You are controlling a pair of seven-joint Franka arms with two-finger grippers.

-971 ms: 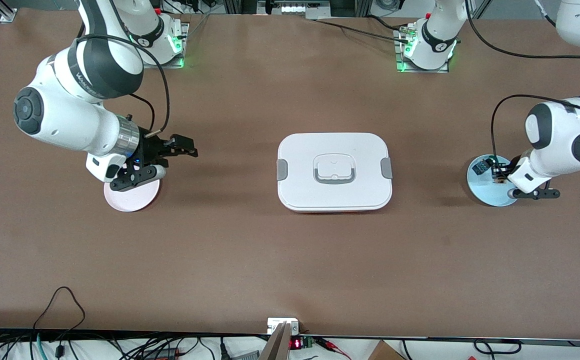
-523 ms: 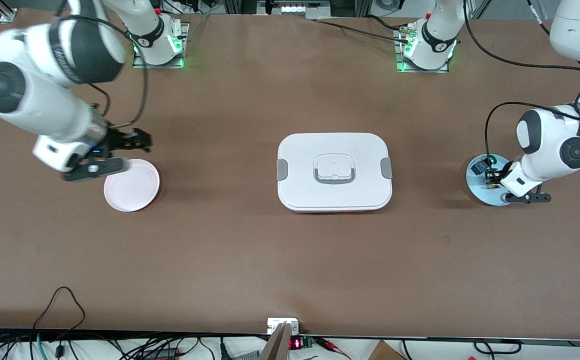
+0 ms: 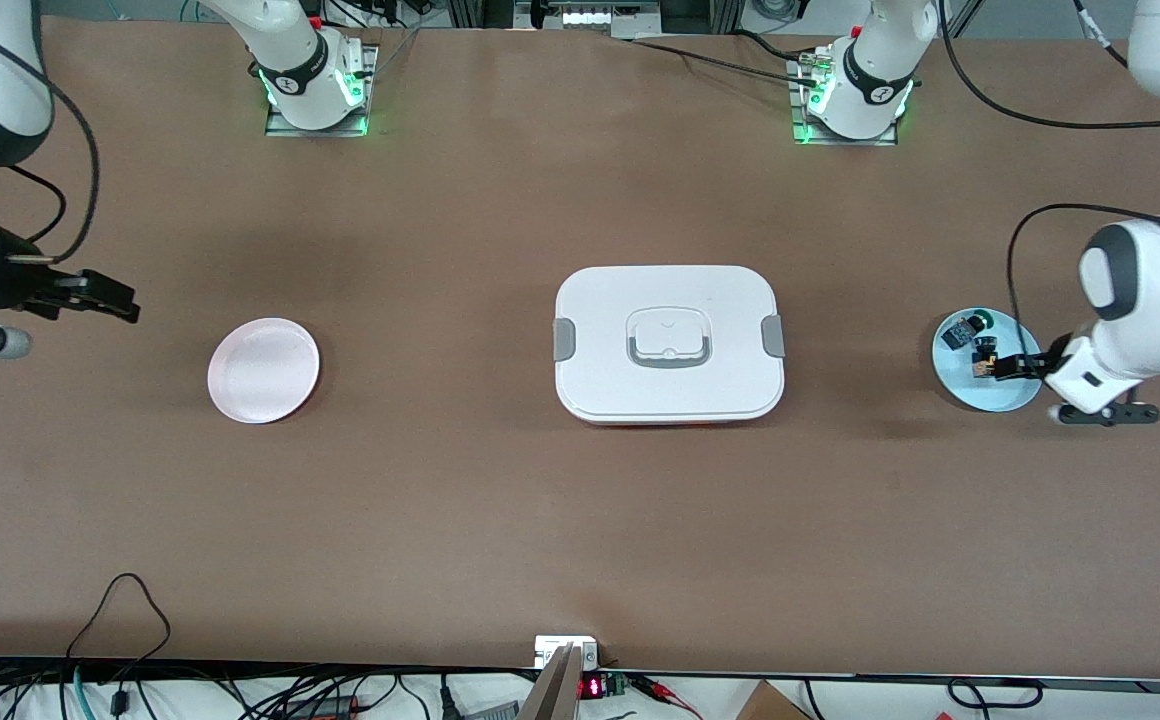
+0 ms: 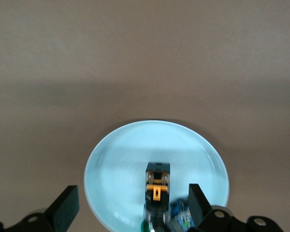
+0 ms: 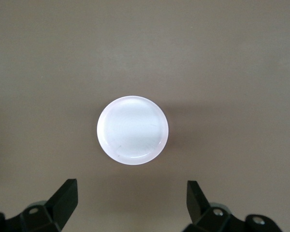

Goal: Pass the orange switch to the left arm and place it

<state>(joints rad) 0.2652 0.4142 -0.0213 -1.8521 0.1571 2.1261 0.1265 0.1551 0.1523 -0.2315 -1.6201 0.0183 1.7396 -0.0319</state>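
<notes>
Both arms pulled back w/ fingers spread, left gripper (image 4: 130, 212) off orange switch (image 3: 986, 362) lying on blue plate (image 3: 970, 395), right gripper (image 5: 130, 205) empty; switch looks light, stiff, slippery—grip black body sides.

You look down on a light blue plate (image 4: 116, 159) lying on the brown table (image 4: 145, 58). On the plate, toward its six o'clock edge as you see it, sits the orange switch (image 4: 157, 186), its orange part facing up and its dark body around it. Touching it at about four o'clock is a small blue-bodied switch (image 4: 180, 213), partly cut off by the frame edge. The left gripper (image 4: 133, 210) hangs over the plate's near rim with its two black fingers (image 4: 65, 208) spread wide, one at each side of the switches, neither touching them.
</notes>
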